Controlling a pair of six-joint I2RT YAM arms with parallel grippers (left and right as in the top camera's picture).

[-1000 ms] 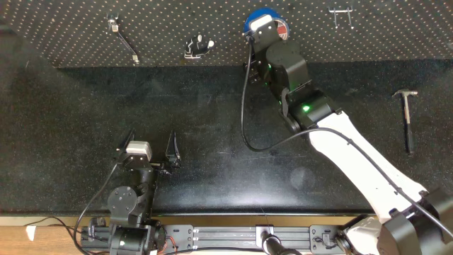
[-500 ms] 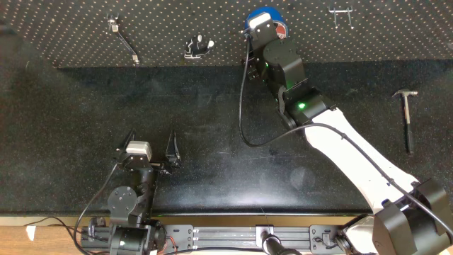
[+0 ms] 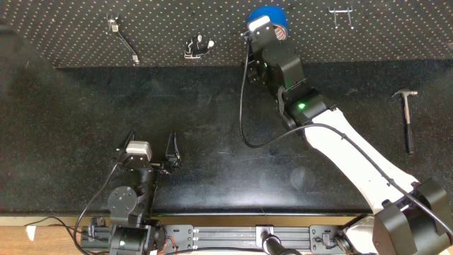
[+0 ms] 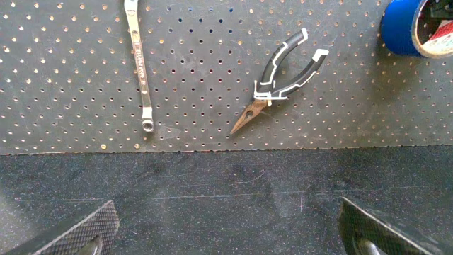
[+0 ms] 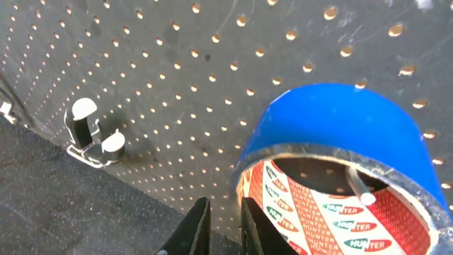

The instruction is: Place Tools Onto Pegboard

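The right end effector [image 5: 225, 212], narrowed almost closed, sits just beside the blue tape roll [image 5: 340, 127] on the pegboard [image 5: 177, 85]. The left end effector [image 4: 226, 212] stands wide.

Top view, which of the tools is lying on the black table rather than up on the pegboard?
The hammer, flat on the table at the view's far right; the wrench, pliers and blue tape roll are on the pegboard.

wrench [image 4: 140, 64] left of pliers [image 4: 282, 78], tape [image 4: 407, 28] farther right
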